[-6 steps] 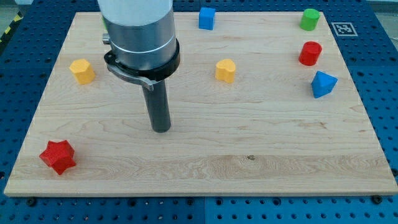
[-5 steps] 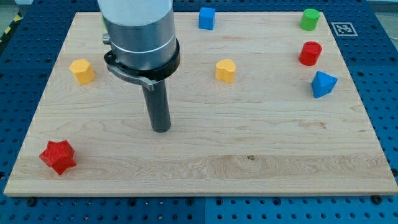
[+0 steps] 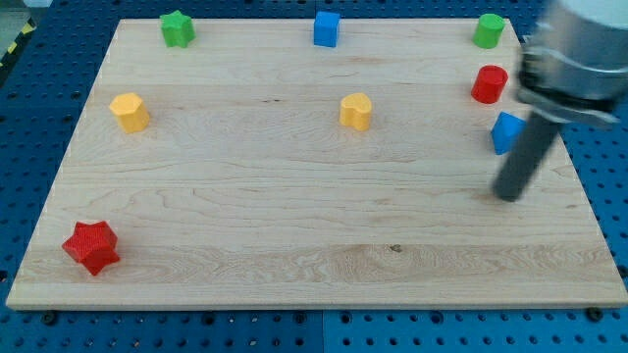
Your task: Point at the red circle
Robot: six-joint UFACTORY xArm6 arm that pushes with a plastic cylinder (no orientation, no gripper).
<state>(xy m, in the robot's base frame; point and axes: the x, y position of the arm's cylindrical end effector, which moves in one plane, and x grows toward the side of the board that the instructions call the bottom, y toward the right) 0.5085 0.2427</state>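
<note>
Motion-blurred tip near the table's right edge, below the red circle. Just below-right of the blue triangle. No end effector jaws, only a rod.

Pale grey cylindrical housing; black collar; straight dark rod down to my tip

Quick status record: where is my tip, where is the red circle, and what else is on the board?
tip: motion-blurred, near the view's right edge of the board
red circle: upper right, above and slightly left of the tip, not touched
nearest block: blue block, partly hidden behind the rod
green blocks: one at top right, one at top left
blue cube: top centre
yellow blocks: one left, one centre
red star: bottom left
</note>
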